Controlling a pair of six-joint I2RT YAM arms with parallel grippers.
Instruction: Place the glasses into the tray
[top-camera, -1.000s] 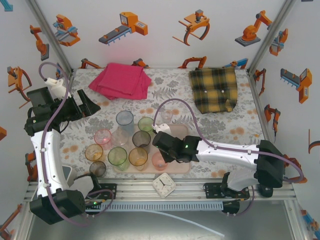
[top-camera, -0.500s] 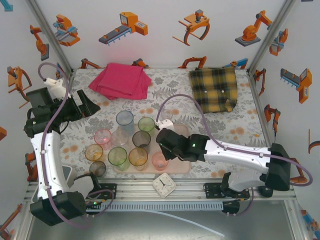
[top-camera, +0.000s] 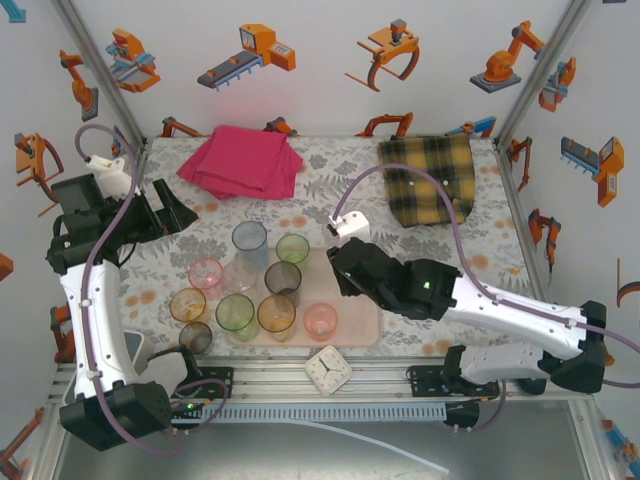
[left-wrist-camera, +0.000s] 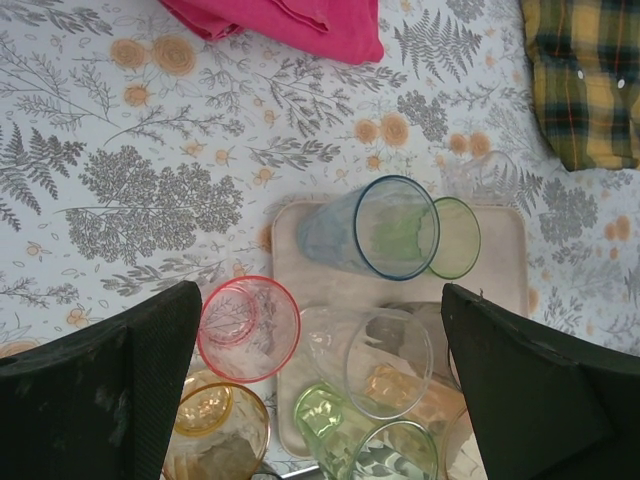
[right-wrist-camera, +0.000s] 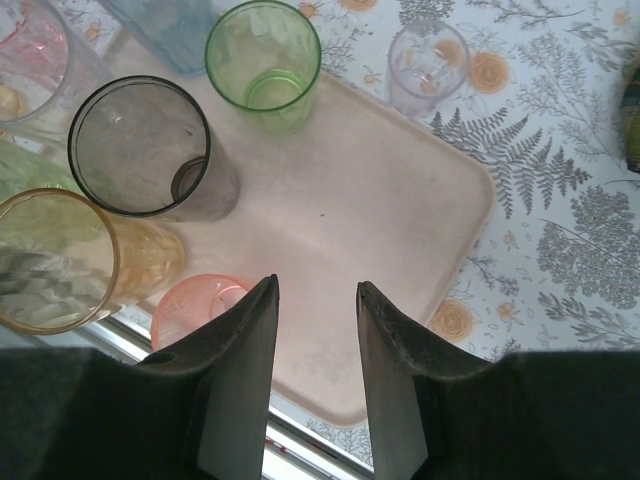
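Hanging at the left edge of the floral worktop (top-camera: 300, 190), the left claw (top-camera: 168, 208) gapes wide and empty. Just left of the tray (top-camera: 355, 325) stand a pink glass (top-camera: 205, 272), an amber glass (top-camera: 187, 304) and a smoky glass (top-camera: 196, 337). Most of the glasses (top-camera: 276, 315) crowd the tray's left half, upright. Above its bare right half the right claw (right-wrist-camera: 315, 330) is narrowly parted, gripping nothing. A clear glass (right-wrist-camera: 428, 65) stands on the worktop just past the tray's far corner.

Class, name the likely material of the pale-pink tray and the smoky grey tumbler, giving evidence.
Pale-pink rectangular tray: probably matte plastic, opaque and even with moulded rounded corners. Smoky grey tumbler: glossy glass or clear plastic; the tray shows through its wall.
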